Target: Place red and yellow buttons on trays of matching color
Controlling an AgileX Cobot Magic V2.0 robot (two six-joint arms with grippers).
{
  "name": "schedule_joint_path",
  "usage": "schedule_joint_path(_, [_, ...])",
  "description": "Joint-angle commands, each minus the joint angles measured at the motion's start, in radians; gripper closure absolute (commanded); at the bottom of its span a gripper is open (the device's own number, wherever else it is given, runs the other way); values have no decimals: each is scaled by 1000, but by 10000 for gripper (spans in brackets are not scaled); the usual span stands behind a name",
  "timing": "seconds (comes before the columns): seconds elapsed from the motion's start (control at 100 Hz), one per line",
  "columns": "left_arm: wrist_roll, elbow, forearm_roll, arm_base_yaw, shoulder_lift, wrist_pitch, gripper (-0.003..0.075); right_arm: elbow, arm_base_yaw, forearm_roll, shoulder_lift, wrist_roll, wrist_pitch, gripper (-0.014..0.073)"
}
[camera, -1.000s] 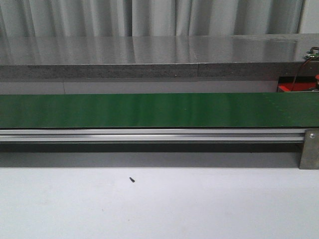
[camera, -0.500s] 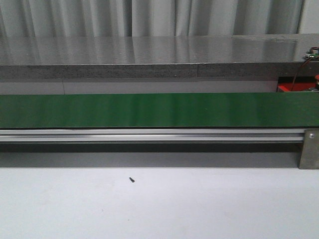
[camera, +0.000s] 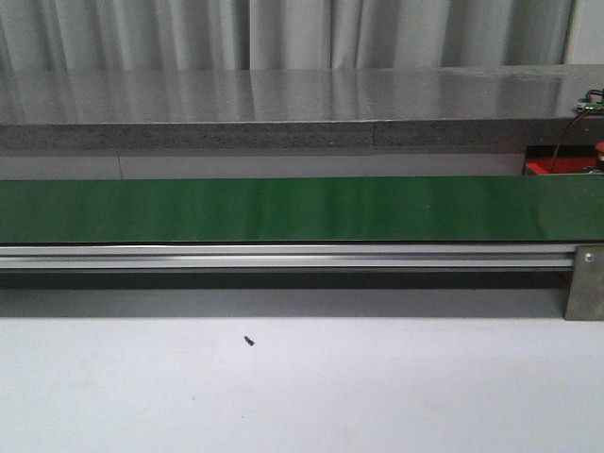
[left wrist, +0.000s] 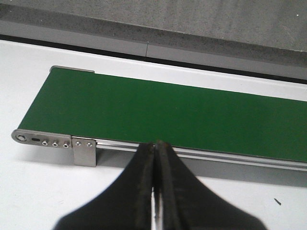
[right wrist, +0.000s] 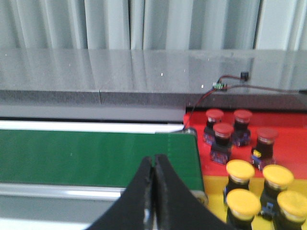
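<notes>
In the right wrist view several red buttons (right wrist: pixel 223 129) stand on a red tray (right wrist: pixel 288 124), and several yellow buttons (right wrist: pixel 240 169) stand on a yellow tray (right wrist: pixel 214 187) beside it, just past the end of the green conveyor belt (right wrist: pixel 91 155). My right gripper (right wrist: pixel 154 158) hangs shut and empty over the belt's end, beside the trays. My left gripper (left wrist: pixel 156 143) is shut and empty above the rail at the belt's (left wrist: pixel 168 115) other end. In the front view the belt (camera: pixel 283 209) carries nothing and neither gripper shows; a corner of the red tray (camera: pixel 557 166) peeks out at the right.
A grey stone ledge (camera: pixel 283 104) runs behind the belt, with curtains behind it. A small circuit board with wires (right wrist: pixel 220 86) lies on the ledge near the trays. A metal bracket (camera: pixel 585 283) holds the belt's rail. A tiny dark speck (camera: pixel 249 341) lies on the white table.
</notes>
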Motion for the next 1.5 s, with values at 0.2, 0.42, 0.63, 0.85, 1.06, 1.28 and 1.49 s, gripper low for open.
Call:
schedule_joint_path(0.2, [-3, -27, -19, -7, 10, -66, 740, 65, 1, 9, -21, 2, -75, 661])
schedule_joint_path(0.42, [-3, -27, -19, -7, 11, -66, 739, 101, 0, -8, -21, 2, -111, 661])
schedule_joint_path(0.63, [-3, -27, -19, -7, 11, -66, 740, 101, 0, -14, -21, 2, -110, 661])
schedule_joint_path(0.85, [-3, -27, -19, -7, 11, -66, 739, 101, 0, -14, -21, 2, -110, 661])
schedule_joint_path(1.06, [-3, -27, -19, -7, 11, -66, 740, 101, 0, -14, -21, 2, -110, 661])
schedule_joint_path(1.28, [-3, -27, -19, -7, 11, -66, 740, 101, 0, -14, -21, 2, -110, 661])
schedule_joint_path(1.49, [-3, -27, -19, -7, 11, -66, 740, 101, 0, -14, -21, 2, -110, 661])
